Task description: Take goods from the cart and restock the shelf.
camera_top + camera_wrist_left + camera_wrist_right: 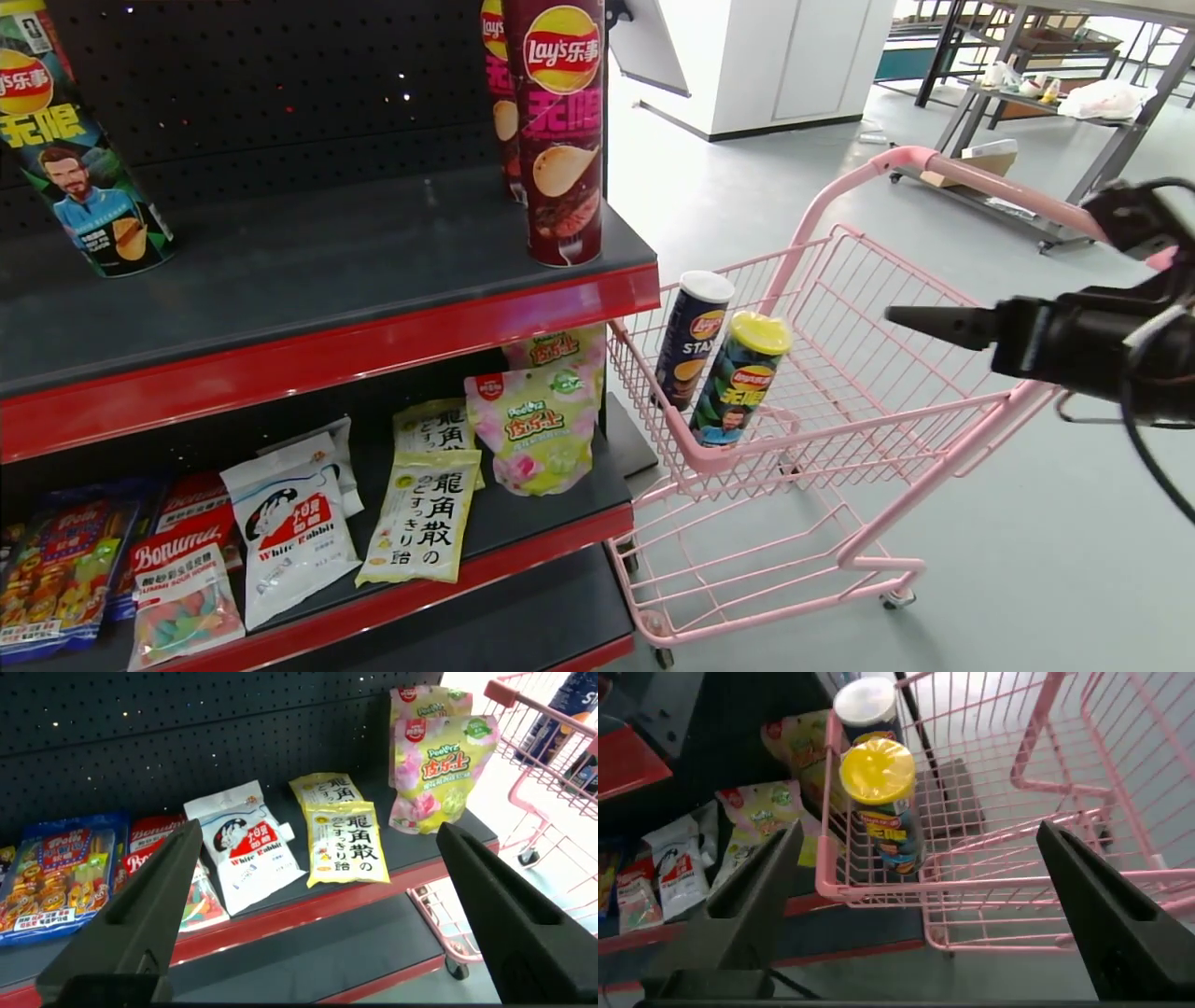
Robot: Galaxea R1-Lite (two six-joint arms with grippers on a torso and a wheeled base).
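Observation:
The pink cart [980, 184] stands right of the shelf. Two chip cans stand upright in its near-left corner, one with a yellow lid [742, 378] and a dark blue one with a white lid [693, 338]. My right gripper [910, 322] hovers open over the basket, to the right of the cans. In the right wrist view it [915, 840] brackets the yellow-lidded can [882, 803] from above, well apart from it. My left gripper [318, 831] is open and holds nothing, facing the lower shelf board [308, 913].
The upper shelf board [308, 271] carries maroon chip cans [565, 131] at its right end and a green can [79, 177] at the left. Snack bags [425, 513] lie on the lower board. Tables [1074, 93] stand far behind the cart.

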